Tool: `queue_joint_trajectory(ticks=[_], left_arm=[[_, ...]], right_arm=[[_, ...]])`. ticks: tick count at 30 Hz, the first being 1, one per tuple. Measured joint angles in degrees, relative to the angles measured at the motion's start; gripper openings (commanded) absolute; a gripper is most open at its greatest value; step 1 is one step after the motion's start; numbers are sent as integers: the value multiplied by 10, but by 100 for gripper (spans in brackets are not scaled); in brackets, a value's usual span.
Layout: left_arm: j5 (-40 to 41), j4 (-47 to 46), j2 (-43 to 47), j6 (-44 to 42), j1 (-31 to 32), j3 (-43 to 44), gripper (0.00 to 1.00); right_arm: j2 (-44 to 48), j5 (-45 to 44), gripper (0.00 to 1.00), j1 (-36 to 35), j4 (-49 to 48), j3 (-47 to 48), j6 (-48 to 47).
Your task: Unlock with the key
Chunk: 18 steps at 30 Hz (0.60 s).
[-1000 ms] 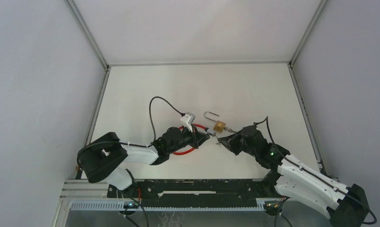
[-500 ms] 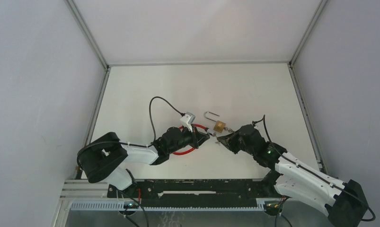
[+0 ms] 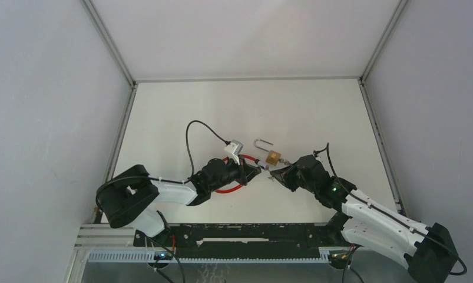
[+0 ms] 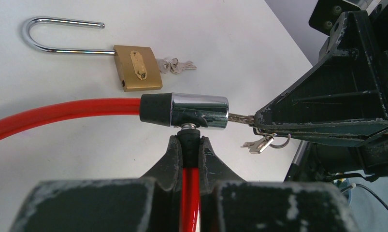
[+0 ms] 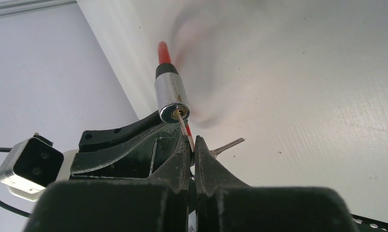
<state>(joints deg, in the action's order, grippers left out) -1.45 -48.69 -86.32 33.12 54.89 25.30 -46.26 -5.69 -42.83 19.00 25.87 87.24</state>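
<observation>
Left wrist view showed the left fingers [image 4: 168, 162] clamped on the red cable [image 4: 61, 112] right where it entered the chrome lock barrel [image 4: 199, 110]. The right fingers [image 4: 322, 113] pinched the key [image 4: 241, 117], its blade seated in the barrel's end. A brass padlock [image 4: 137, 67] lay beyond on the counter [image 4: 76, 166], shackle open

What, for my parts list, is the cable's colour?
The cable is red, clearest in the left wrist view.
</observation>
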Motion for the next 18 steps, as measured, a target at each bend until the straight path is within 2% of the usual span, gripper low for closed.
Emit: queue_joint_trajectory(ticks=[18], left_arm=[[-2,5,0,0,3,1,0]], right_arm=[[-9,0,0,2,-3,0,-15]])
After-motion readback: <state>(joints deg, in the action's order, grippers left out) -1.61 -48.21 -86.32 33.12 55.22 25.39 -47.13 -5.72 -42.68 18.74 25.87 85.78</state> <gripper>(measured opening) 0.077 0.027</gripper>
